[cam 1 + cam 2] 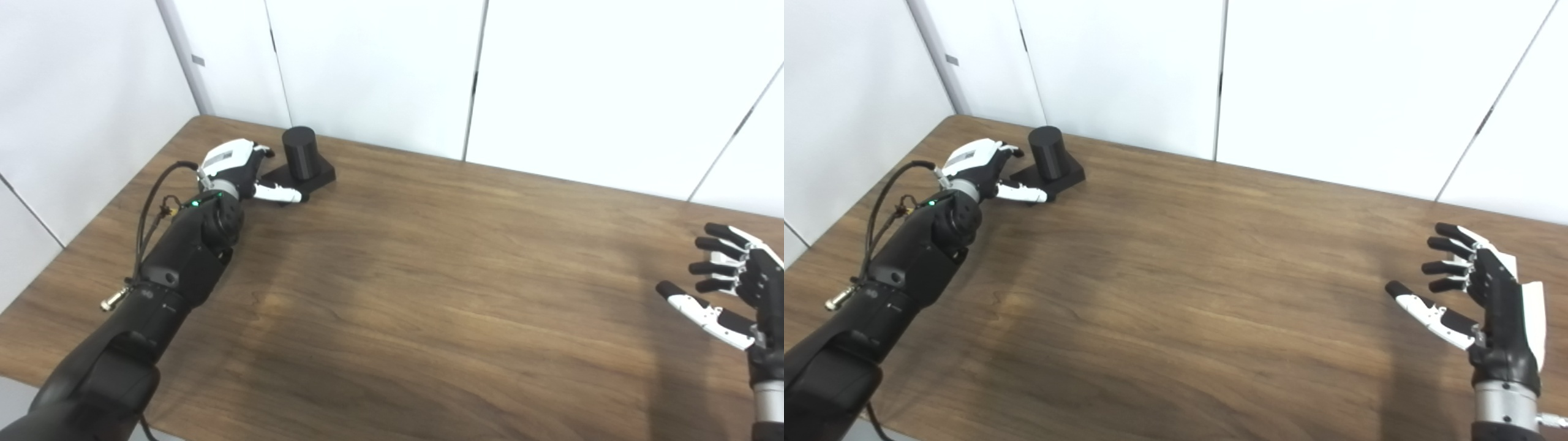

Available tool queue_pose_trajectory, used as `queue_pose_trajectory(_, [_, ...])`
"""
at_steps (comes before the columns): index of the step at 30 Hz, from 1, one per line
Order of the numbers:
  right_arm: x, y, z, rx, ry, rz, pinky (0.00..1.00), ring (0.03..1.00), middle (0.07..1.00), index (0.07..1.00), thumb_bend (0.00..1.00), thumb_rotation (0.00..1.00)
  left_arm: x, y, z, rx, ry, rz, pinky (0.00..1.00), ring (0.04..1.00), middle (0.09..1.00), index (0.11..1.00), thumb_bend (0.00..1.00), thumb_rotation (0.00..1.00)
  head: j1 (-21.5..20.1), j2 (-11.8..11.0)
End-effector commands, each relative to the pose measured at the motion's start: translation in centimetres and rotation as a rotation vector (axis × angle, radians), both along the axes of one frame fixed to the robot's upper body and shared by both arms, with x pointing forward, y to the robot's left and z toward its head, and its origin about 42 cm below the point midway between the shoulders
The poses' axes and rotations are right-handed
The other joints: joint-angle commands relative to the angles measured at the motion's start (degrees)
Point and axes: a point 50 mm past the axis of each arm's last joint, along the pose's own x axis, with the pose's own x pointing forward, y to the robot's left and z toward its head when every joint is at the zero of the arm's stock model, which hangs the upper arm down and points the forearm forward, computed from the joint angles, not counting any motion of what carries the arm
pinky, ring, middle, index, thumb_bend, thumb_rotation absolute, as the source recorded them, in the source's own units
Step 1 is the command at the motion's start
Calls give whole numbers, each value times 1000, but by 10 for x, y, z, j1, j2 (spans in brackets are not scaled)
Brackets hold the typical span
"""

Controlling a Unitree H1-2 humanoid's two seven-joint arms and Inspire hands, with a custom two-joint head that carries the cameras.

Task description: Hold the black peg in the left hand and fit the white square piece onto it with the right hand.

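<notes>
The black peg [300, 153] is a round cylinder standing upright on a black square base [321, 176] at the far left of the wooden table [429, 275]. My left hand [242, 168] is right beside the base on its left, fingers apart, thumb stretched along the base's front edge; it holds nothing. My right hand [1482, 294] hovers open and empty over the table's right side, palm facing left, far from the peg. The white square piece is partly in view behind the fingers of my right hand.
White wall panels [380, 67] stand close behind the table's far edge. A black cable [150, 202] loops off my left forearm near the table's left edge.
</notes>
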Motion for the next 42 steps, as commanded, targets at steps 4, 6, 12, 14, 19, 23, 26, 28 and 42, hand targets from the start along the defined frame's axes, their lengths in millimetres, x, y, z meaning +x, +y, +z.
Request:
queue_pose_trajectory(4, [2,1,17,-15,-62,1,468,586,708,746,568,0,13,11,35,74,-99,12,946,1000,1000,880,958,529,0,2])
queue_pose_trajectory(6, [2,0,18,-9,-63,4,470,587,709,746,570,0,12,9,33,74,-97,9,945,1000,1000,873,961,533,0,3])
queue_pose_trajectory(12, [0,-1,18,3,-70,9,479,592,712,748,563,0,10,7,25,91,-72,-7,944,1000,989,858,949,529,-1,7])
queue_pose_trajectory(14, [0,-2,19,2,-79,10,473,586,709,745,563,0,9,7,22,97,-66,-11,941,1000,989,858,935,522,0,8])
queue_pose_trajectory(19, [1,-3,19,7,-85,10,470,585,709,744,550,0,5,7,16,115,-56,-21,907,1000,977,802,909,502,0,13])
queue_pose_trajectory(23, [1,-4,19,11,-85,9,468,582,706,741,551,0,3,8,10,153,-41,-37,880,998,956,744,884,482,0,14])
queue_pose_trajectory(26, [1,-5,18,11,-88,11,464,580,705,739,549,0,2,9,7,166,-31,-46,869,992,948,743,850,438,0,16])
queue_pose_trajectory(28, [0,-5,19,10,-84,7,465,579,705,738,549,0,2,9,6,174,-27,-54,862,991,948,738,837,423,0,16])
queue_pose_trajectory(42, [1,-6,21,0,-80,5,466,580,706,731,520,0,-2,4,-4,167,-14,-77,804,939,876,592,773,271,-2,22])
